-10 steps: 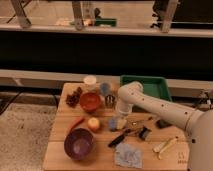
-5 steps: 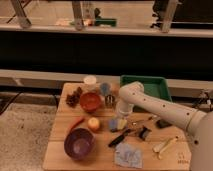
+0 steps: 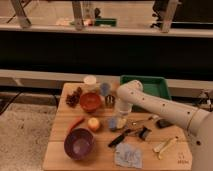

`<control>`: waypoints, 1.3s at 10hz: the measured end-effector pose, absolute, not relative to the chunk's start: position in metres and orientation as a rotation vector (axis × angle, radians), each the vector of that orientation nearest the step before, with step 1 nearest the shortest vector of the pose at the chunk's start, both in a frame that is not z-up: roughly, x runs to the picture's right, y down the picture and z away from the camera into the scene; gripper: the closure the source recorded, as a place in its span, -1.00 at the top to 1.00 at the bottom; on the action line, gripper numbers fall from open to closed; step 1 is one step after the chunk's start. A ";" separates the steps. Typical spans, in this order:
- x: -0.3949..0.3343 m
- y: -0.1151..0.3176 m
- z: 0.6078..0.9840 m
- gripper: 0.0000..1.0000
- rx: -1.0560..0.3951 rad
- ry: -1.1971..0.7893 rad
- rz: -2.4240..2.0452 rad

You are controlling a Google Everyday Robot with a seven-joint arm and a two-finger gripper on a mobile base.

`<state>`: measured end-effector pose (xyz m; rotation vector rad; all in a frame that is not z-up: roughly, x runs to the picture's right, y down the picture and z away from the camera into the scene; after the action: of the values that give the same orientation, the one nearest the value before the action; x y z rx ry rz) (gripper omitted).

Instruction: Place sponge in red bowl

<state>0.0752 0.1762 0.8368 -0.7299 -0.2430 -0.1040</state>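
The red bowl (image 3: 91, 101) stands on the wooden table (image 3: 57, 150), left of centre. The sponge (image 3: 118, 123), a small pale blue and yellow block, is in my gripper to the right of the bowl and a little nearer. My white arm reaches in from the right and bends down over it. My gripper (image 3: 120, 115) is shut on the sponge, just above the table. The gripper's body hides where it meets the sponge.
A purple bowl (image 3: 79, 144), an orange fruit (image 3: 93, 123) and a red pepper (image 3: 76, 122) lie front left. A pine cone (image 3: 74, 98), a white cup (image 3: 90, 80) and a green tray (image 3: 147, 85) stand at the back. A black brush (image 3: 125, 136) and a blue cloth (image 3: 128, 155) lie in front.
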 end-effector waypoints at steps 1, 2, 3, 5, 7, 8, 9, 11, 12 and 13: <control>0.075 0.173 0.834 -1.00 -0.724 -0.240 -0.107; 0.075 0.171 0.832 -1.00 -0.719 -0.239 -0.109; 0.075 0.165 0.827 -1.00 -0.708 -0.237 -0.113; 0.075 0.155 0.819 -1.00 -0.691 -0.238 -0.114; 0.075 0.150 0.813 -1.00 -0.680 -0.243 -0.121; 0.074 0.146 0.808 -1.00 -0.671 -0.249 -0.123; 0.074 0.141 0.803 -1.00 -0.664 -0.255 -0.124; 0.072 0.137 0.798 -1.00 -0.655 -0.276 -0.122; 0.071 0.135 0.796 -1.00 -0.652 -0.286 -0.121; 0.069 0.132 0.792 -1.00 -0.648 -0.299 -0.120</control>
<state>0.0693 0.1322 0.7920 -0.6475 -0.2995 -0.1203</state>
